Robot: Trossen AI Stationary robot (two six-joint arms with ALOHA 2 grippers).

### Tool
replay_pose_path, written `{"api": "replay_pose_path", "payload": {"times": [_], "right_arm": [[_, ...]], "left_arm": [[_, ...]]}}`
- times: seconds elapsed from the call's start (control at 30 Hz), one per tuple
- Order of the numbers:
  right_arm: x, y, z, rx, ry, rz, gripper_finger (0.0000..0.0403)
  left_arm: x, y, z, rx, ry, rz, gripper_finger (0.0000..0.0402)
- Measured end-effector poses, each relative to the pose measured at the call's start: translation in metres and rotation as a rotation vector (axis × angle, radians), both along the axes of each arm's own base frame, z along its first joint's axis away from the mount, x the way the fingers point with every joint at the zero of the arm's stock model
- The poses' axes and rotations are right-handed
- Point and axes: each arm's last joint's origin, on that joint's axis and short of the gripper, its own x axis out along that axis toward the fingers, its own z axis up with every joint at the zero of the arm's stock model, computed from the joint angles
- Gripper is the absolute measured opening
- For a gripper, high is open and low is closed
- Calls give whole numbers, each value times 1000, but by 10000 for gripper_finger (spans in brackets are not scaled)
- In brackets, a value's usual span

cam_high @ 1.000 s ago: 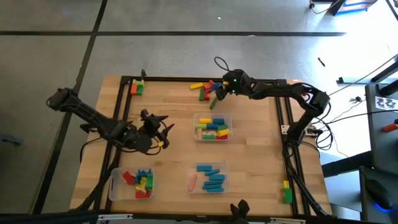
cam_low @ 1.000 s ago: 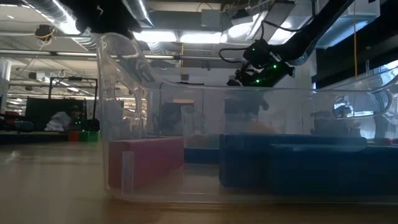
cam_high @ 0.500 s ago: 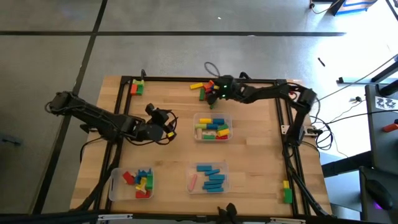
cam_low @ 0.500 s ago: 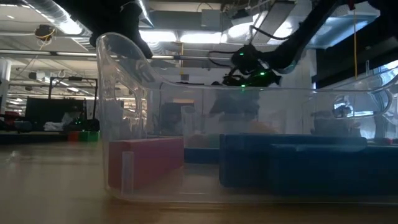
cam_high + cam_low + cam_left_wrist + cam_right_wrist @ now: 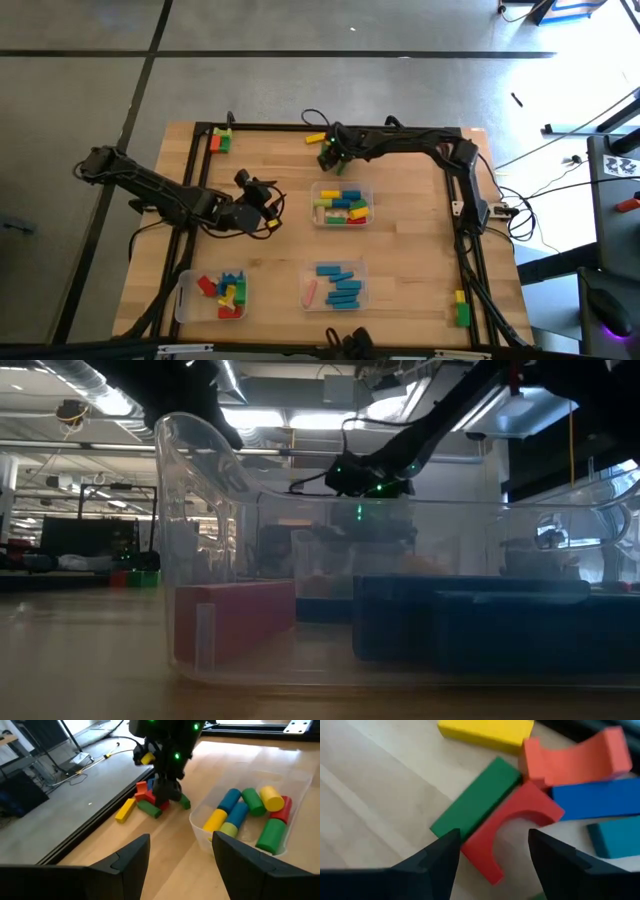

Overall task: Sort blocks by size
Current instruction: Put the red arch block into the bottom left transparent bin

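Observation:
A loose pile of blocks (image 5: 330,145) lies at the table's far middle: a red arch (image 5: 512,827), a green bar (image 5: 477,805), a yellow bar (image 5: 485,730), an orange arch (image 5: 575,757) and a blue bar (image 5: 595,797). My right gripper (image 5: 330,152) hangs open just over this pile, its fingers (image 5: 492,857) on either side of the red arch's near end. It also shows in the left wrist view (image 5: 167,785). My left gripper (image 5: 265,205) is open and empty (image 5: 180,855), left of the middle tray (image 5: 342,205).
Three clear trays hold sorted blocks: the middle one (image 5: 240,815) holds mixed pieces, the near-left one (image 5: 213,297) red, green and yellow ones, and the near-middle one (image 5: 335,285) blue ones and a pink one (image 5: 235,620). More blocks lie at the far-left corner (image 5: 220,140) and near the near-right edge (image 5: 461,310).
My right gripper has gone toward the table's left edge along the far side and come over the block pile. My left gripper has shifted a little toward the middle tray, then kept still.

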Motion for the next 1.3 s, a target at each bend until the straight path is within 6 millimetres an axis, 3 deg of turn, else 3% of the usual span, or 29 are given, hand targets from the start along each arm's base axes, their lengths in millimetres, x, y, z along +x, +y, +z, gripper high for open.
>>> {"api": "replay_pose_path", "payload": {"times": [0.23,0.57,0.87,1.07,1.3], "right_arm": [[1,-2,-7,-10,11,-27,223],[3,0,-10,25,-11,53,97],[2,4,-7,7,34,101,107],[3,22,28,-51,2,183,100],[11,79,81,-130,-116,361,109]], "left_arm": [[-1,-2,0,7,7,-14,210],[-1,-4,0,11,10,-25,210],[-5,-14,3,22,19,-78,210],[-18,-29,18,17,-30,-170,210],[-42,-46,34,-13,-93,-294,210]]}}
